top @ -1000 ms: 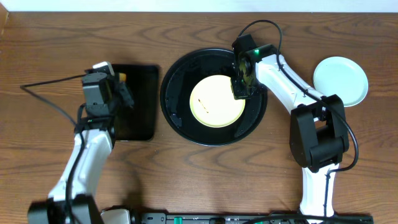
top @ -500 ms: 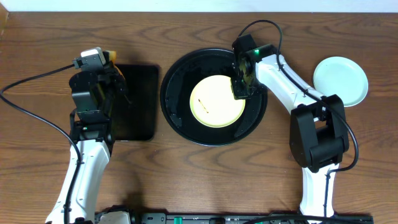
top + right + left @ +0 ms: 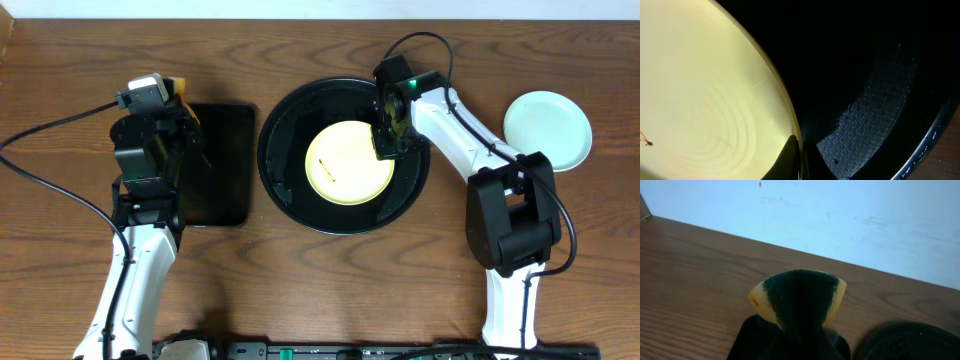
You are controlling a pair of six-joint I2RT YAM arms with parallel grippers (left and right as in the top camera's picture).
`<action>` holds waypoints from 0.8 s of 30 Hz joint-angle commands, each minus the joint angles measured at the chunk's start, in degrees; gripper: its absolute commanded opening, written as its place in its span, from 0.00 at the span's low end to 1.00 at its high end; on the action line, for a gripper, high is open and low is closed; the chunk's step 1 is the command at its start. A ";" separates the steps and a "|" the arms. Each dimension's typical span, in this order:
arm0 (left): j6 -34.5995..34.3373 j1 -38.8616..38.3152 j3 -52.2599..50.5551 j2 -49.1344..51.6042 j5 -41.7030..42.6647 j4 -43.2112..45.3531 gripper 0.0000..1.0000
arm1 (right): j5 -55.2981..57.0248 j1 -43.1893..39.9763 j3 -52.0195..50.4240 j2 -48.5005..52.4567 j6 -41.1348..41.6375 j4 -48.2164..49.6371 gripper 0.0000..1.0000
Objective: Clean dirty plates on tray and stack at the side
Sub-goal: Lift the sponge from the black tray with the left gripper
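Left gripper (image 3: pixel 181 98), clamped on the sponge (image 3: pixel 799 297), has moved up; right gripper (image 3: pixel 385 143) stays pinching the yellow plate (image 3: pixel 340 165). With the mint plate (image 3: pixel 547 130), we count two.

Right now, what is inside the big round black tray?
One pale yellow plate lies inside the tray, with a small dark smear on it. The right gripper pinches the plate's rim. Whatever is under the plate is covered, so I cannot tell.
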 commanded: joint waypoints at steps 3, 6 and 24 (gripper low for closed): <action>1.95 0.20 0.74 -0.66 -0.52 0.26 0.07 | 0.94 0.37 -0.35 -0.35 0.63 -0.09 0.01; 1.86 -0.15 0.74 -1.01 1.36 -2.05 0.07 | 0.96 0.37 -0.39 -0.35 0.63 -0.11 0.01; 1.40 -0.94 0.74 0.50 -4.59 -4.09 0.07 | 0.94 0.35 -0.68 -0.37 0.63 0.11 0.01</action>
